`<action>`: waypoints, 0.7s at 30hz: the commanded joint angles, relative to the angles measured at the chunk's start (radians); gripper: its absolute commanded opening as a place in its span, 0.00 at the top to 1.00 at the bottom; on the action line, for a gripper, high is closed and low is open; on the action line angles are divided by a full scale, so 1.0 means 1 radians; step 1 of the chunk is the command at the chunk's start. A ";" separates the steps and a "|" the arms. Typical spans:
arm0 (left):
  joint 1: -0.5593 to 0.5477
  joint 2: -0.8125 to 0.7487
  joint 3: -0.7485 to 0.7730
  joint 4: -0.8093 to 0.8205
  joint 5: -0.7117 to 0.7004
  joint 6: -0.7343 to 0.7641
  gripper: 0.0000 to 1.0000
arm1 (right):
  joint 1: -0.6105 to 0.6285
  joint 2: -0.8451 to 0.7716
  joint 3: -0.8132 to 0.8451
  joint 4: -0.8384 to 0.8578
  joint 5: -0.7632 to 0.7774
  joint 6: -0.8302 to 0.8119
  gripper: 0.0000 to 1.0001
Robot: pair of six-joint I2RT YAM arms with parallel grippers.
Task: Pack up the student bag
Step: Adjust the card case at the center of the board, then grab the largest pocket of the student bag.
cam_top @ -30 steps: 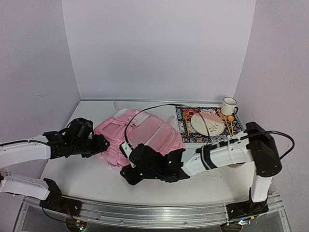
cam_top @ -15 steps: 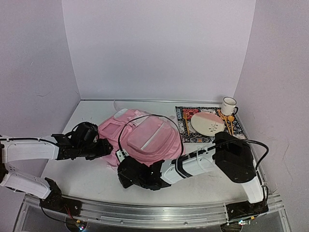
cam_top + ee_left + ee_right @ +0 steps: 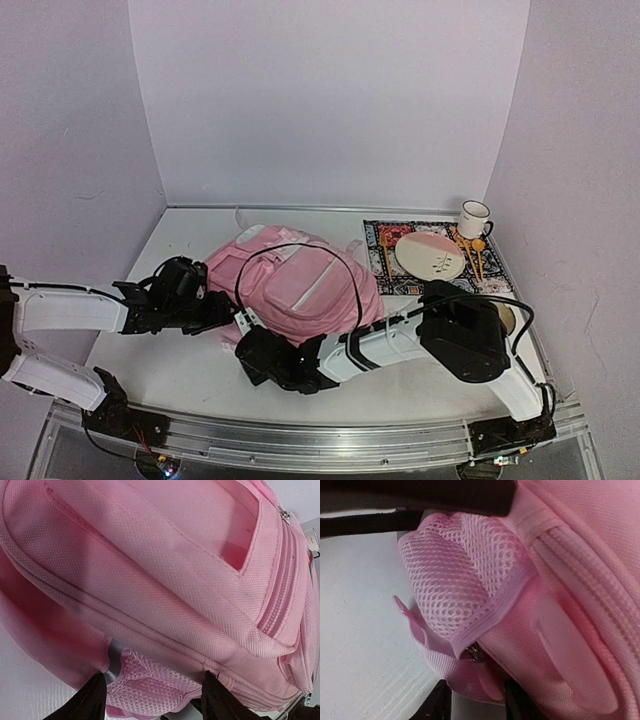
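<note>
student bag (image 3: 300,285): lying on table (image 3: 180,372), just left of placemat (image 3: 376,235)
left gripper (image 3: 155,700): bag side away from placemat, clamped on mesh pocket (image 3: 150,677)
right gripper (image 3: 477,702): bag's near edge, pinching fabric by zip

My student bag (image 3: 300,285) is big, soft and pink. It lies flat on the desk (image 3: 190,370), front up, net pocket (image 3: 455,580) at its near edge.

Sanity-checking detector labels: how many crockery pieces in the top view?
2. A plate in the middle of the patterned mat, and a white mug at the mat's far right corner. The student bag could hide others.
</note>
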 commanded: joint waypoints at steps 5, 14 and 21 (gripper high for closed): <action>-0.004 0.018 -0.027 0.055 0.071 -0.015 0.35 | -0.018 0.034 0.039 0.007 0.097 -0.045 0.78; -0.002 0.082 -0.014 0.053 -0.018 -0.016 0.35 | -0.020 -0.086 -0.076 0.005 0.017 0.020 1.00; 0.003 0.150 0.015 0.036 -0.122 -0.020 0.37 | -0.020 -0.190 -0.183 -0.019 -0.073 0.098 1.00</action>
